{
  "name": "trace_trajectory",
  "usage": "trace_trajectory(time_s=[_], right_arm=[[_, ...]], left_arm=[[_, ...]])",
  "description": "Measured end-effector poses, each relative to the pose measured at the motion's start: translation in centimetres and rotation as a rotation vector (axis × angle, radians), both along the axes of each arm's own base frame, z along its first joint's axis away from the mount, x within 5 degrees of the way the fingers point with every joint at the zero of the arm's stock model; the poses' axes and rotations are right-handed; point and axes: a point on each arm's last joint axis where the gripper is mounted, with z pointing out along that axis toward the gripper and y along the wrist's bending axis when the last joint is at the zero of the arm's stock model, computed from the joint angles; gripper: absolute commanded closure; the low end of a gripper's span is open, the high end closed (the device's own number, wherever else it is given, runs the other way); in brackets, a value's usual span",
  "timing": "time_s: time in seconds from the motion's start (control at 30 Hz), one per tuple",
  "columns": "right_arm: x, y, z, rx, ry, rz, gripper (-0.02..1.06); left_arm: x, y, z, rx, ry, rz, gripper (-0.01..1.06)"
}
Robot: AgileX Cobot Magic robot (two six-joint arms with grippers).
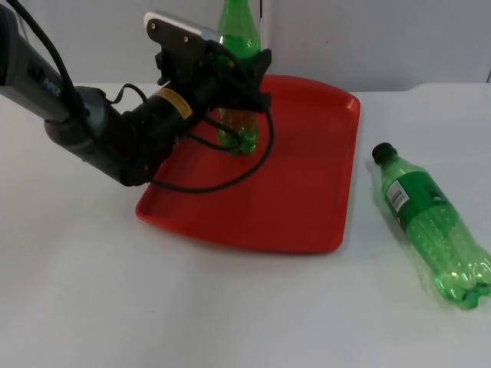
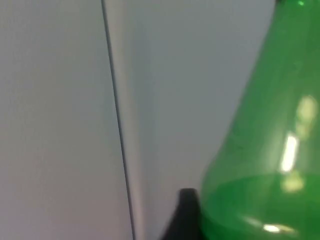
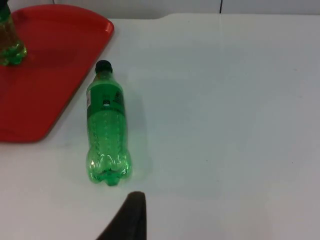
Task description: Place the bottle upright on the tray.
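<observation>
A green plastic bottle point(image 1: 238, 34) stands upright on the red tray point(image 1: 299, 192), near the tray's back left. My left gripper point(image 1: 244, 75) is opening around its body about halfway up. In the left wrist view the bottle's shoulder point(image 2: 265, 165) sits right beside a black fingertip point(image 2: 186, 212). The bottle's base point(image 3: 9, 47) rests on the tray point(image 3: 45, 80) in the right wrist view. My right gripper point(image 3: 131, 220) waits above the table, to the right of the tray.
A second green bottle point(image 1: 431, 228) with a black cap lies on its side on the white table right of the tray, cap pointing toward the back; it also appears as the lying bottle point(image 3: 106, 125). The grey partition wall point(image 2: 60, 100) stands behind the tray.
</observation>
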Motion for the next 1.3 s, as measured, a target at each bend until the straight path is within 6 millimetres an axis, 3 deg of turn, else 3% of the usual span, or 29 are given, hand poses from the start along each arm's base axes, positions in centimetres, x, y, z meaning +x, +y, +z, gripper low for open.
trace_trajectory(time_s=[0.13, 0.93, 1.13, 1.3], right_arm=[[0.0, 0.0, 0.0, 0.000, 0.000, 0.000, -0.01], [0.0, 0.0, 0.0, 0.000, 0.000, 0.000, -0.01], [0.0, 0.0, 0.0, 0.000, 0.000, 0.000, -0.01], [0.0, 0.0, 0.0, 0.000, 0.000, 0.000, -0.01]], left_arm=[[0.0, 0.0, -0.3, 0.003, 0.008, -0.002, 0.12], [0.0, 0.2, -0.4, 0.004, 0.013, -0.001, 0.12], [0.6, 1.1, 0.7, -0.012, 0.051, 0.020, 0.12], [-0.2, 1.5, 1.2, 0.012, 0.070, 0.024, 0.12]])
